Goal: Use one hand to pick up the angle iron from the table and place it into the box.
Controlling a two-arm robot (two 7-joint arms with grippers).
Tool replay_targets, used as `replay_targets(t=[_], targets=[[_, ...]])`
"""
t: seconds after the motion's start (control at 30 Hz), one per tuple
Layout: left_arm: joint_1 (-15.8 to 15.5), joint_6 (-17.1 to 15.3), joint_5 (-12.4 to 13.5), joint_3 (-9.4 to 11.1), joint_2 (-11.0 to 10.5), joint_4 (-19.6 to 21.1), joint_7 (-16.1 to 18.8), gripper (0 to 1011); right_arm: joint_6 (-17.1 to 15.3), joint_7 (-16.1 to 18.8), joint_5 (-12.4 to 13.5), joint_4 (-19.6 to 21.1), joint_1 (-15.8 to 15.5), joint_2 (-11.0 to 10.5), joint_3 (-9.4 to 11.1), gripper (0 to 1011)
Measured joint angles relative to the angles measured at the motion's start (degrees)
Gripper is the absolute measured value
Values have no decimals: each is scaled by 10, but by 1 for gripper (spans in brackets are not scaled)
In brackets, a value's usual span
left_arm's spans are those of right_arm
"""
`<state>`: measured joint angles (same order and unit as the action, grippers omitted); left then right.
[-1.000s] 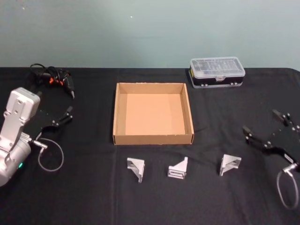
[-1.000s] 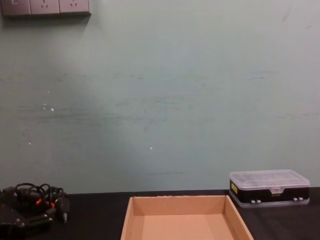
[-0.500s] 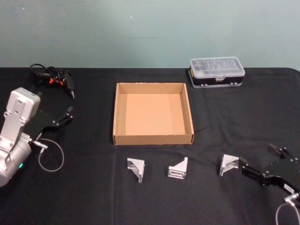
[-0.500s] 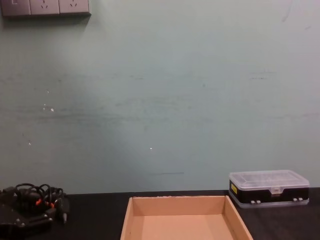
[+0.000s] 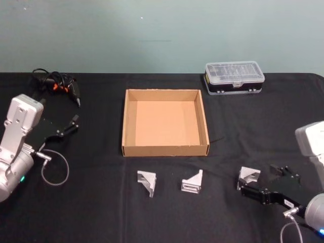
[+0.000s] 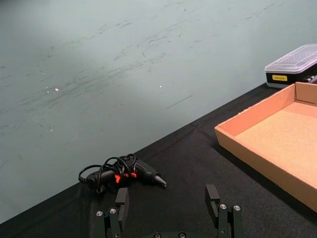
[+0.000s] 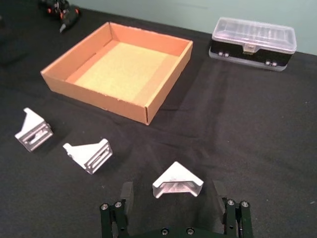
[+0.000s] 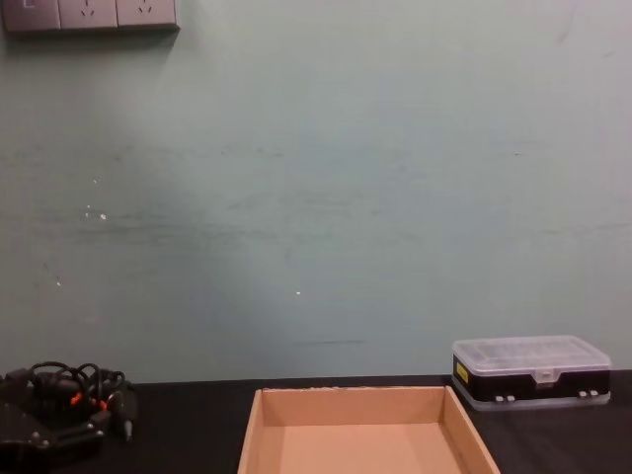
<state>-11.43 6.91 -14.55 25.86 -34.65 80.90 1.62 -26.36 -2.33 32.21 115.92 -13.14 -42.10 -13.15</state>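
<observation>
Three silver angle irons lie in a row on the black table (image 5: 101, 212) in front of the box (image 5: 164, 150): a left one (image 5: 147, 181), a middle one (image 5: 193, 182) and a right one (image 5: 249, 176). My right gripper (image 5: 257, 178) is low at the right angle iron, open. In the right wrist view that iron (image 7: 178, 179) sits in the gap of the right gripper (image 7: 172, 189), touching neither finger. The open-top cardboard box (image 7: 99, 96) holds nothing. My left gripper (image 5: 67, 126) rests open at the table's left side, and the left wrist view also shows it (image 6: 167, 194) open.
A clear-lidded plastic case (image 5: 234, 77) stands behind the box on the right. A black tool with coiled cable (image 5: 55, 83) lies at the back left. A loose cable loop (image 5: 53, 169) hangs by the left arm.
My right arm has swung in from the right edge toward me and leftward, bringing its open fingers to either side of the right angle iron. The left arm has stayed put.
</observation>
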Motion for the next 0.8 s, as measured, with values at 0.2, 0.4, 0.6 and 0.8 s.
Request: replay_targets(t=[0.2, 0.4, 0.6, 0.8], targets=[[0, 0, 0, 0, 0, 0, 0, 1011, -32, -6, -18, -20, 29, 18, -19, 1003], [0, 0, 0, 0, 0, 0, 0, 1011, -45, -10, -34, -37, 48, 35, -29, 1003], [0, 0, 0, 0, 0, 0, 0, 1011, -47, -10, -51, -61, 68, 53, -39, 1003], [0, 0, 0, 0, 0, 0, 0, 1011, -48, -3, -62, -75, 76, 64, -42, 1003]])
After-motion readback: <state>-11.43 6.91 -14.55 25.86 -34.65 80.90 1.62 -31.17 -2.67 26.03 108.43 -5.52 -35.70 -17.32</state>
